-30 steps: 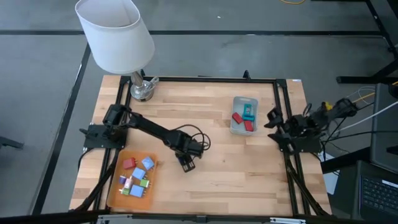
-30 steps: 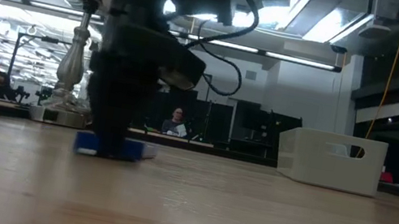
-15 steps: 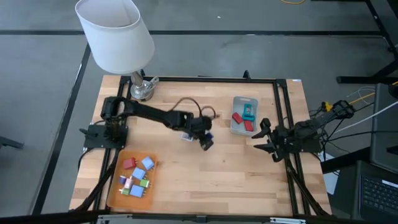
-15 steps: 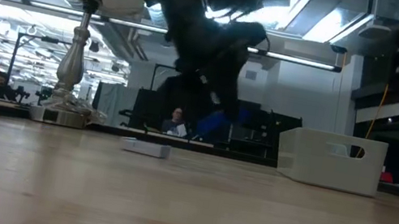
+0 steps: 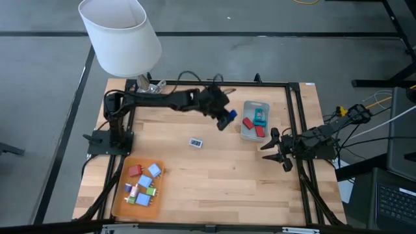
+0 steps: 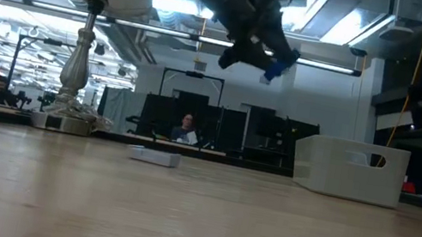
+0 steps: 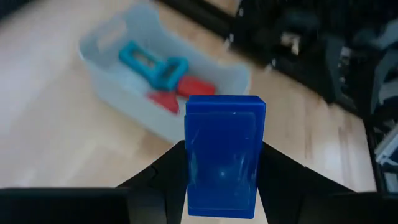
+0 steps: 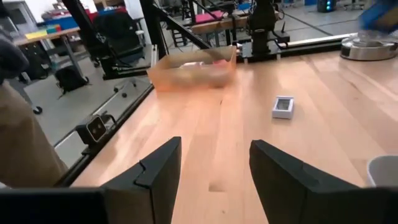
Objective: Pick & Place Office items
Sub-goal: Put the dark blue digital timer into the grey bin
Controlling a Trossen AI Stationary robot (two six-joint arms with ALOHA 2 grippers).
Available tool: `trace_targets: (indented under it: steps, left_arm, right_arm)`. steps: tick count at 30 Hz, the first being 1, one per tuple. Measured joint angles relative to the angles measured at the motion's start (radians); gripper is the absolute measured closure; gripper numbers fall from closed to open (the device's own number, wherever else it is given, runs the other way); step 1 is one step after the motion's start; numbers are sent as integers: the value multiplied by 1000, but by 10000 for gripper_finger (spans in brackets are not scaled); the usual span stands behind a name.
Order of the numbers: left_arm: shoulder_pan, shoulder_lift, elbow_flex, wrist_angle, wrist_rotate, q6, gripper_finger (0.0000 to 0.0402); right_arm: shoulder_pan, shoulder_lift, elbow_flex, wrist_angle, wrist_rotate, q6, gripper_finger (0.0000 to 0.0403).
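My left gripper [image 5: 223, 118] is shut on a dark blue blocky piece [image 7: 225, 163], high above the table just left of the translucent grey-blue bin [image 5: 247, 106]; it also shows in the low view [image 6: 272, 67]. The bin holds red pieces and a teal piece [image 7: 152, 62]. A small pale piece [image 5: 195, 142] lies flat on the bare table. Several small coloured pieces [image 5: 142, 185] lie in the orange tray [image 5: 117, 198] at the near left. My right gripper [image 5: 272, 148] is open and empty at the table's right side. My left gripper pinches the blue piece by its two long sides [image 7: 189, 180] between its two fingers. The piece sticks out forward past the fingertips [image 7: 277, 177]. The fingers slant down toward the table's right. The piece is lifted clear of the table, its broad face toward the wrist camera.
A lamp with a white shade [image 5: 120, 36] stands at the far left corner on a metal base [image 6: 62, 120]. A black frame [image 5: 291, 104] runs around the table. Bare wood lies between the tray and the bin.
My left gripper has lifted the blue piece off the table and carried it up and toward the far right, close to the bin. The pale piece stays on the table. My right gripper has moved a little toward the table's left.
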State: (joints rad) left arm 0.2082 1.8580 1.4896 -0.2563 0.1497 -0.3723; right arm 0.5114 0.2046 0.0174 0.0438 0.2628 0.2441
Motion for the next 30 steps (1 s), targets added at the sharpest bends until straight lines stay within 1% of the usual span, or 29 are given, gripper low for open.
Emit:
trace_targets:
  steps: [4, 6, 12, 17, 21, 23, 25, 28, 30]
  left_arm:
    - [63, -1, 43, 2, 46, 84, 253]
    - [93, -1, 46, 3, 78, 132, 253]
    - [177, -1, 46, -2, 233, 262, 253]
    - [215, -1, 46, -2, 285, 323, 253]
    - [213, 31, 48, -1, 310, 342, 253]
    - [199, 67, 48, 28, 348, 341, 253]
    - [180, 102, 50, 30, 351, 337, 253]
    - [151, 186, 115, 27, 351, 334, 253]
    - [135, 248, 193, 20, 351, 334, 253]
  right_arm:
    - [0, 16, 0, 0, 8, -8, 213]
    - [0, 24, 0, 0, 11, 17, 213]
    - [0, 28, 0, 1, 5, 94, 213]
    - [0, 59, 0, 0, -26, 128, 213]
    - [0, 94, 0, -7, -62, 204, 213]
    - [0, 113, 0, -7, -62, 218, 213]
    - [0, 126, 0, -7, -50, 220, 213]
    - [0, 137, 0, -2, -24, 218, 213]
    - [-1, 136, 0, 3, -8, 225, 213]
